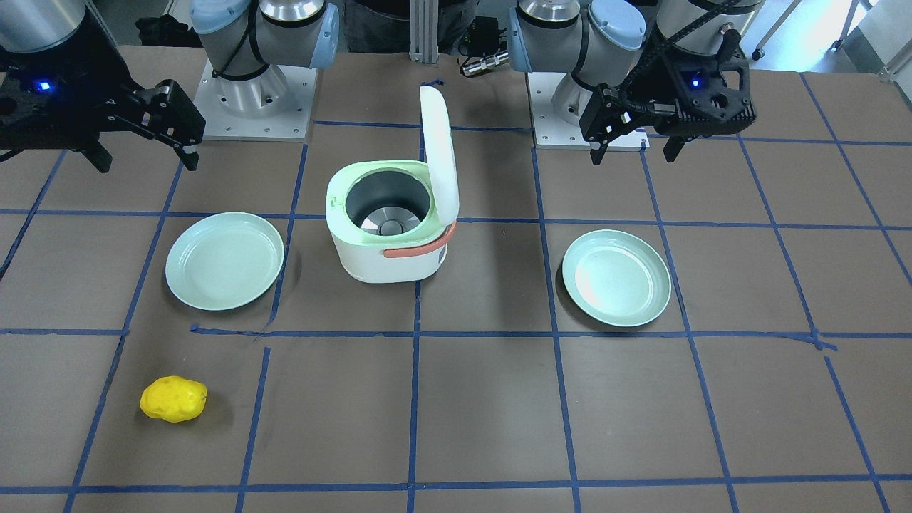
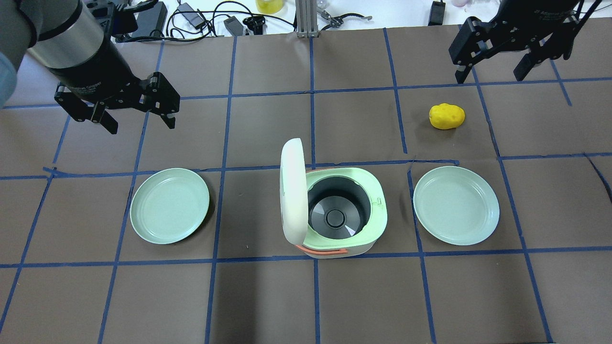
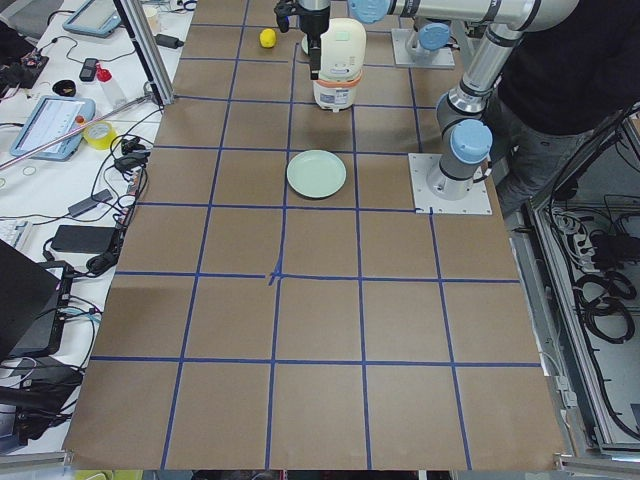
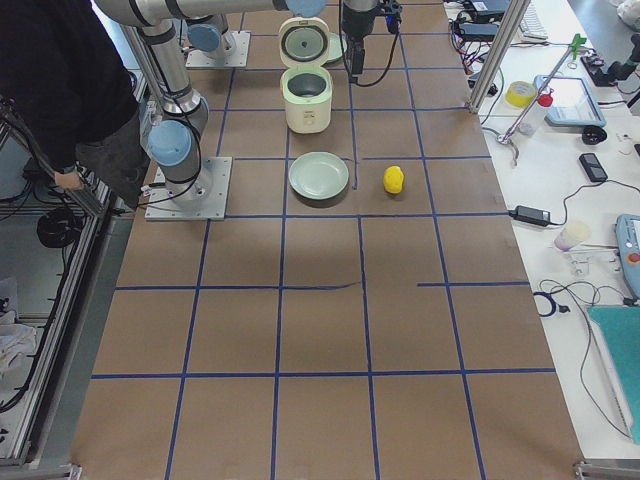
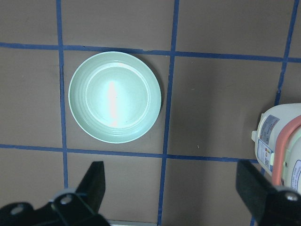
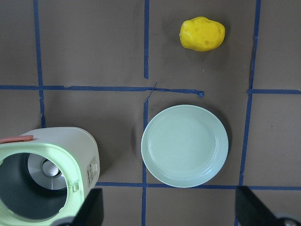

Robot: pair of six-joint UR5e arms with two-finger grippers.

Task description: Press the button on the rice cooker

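Observation:
The white rice cooker (image 2: pixel 342 239) stands mid-table with its lid (image 2: pixel 292 191) hinged up and its metallic pot (image 2: pixel 337 215) bare inside. Its salmon strap handle (image 1: pixel 420 248) hangs down on the side. It also shows at the right edge of the left wrist view (image 5: pixel 282 146) and at the lower left of the right wrist view (image 6: pixel 70 146). My left gripper (image 2: pixel 141 126) is open and empty, in the air beyond the left plate. My right gripper (image 2: pixel 489 77) is open and empty, high at the far right, well away from the cooker.
A pale green plate (image 2: pixel 169 205) lies left of the cooker and another plate (image 2: pixel 456 205) lies right of it. A yellow potato-like lump (image 2: pixel 447 116) lies beyond the right plate. Blue tape lines grid the brown table. Cables and tools line the far edge.

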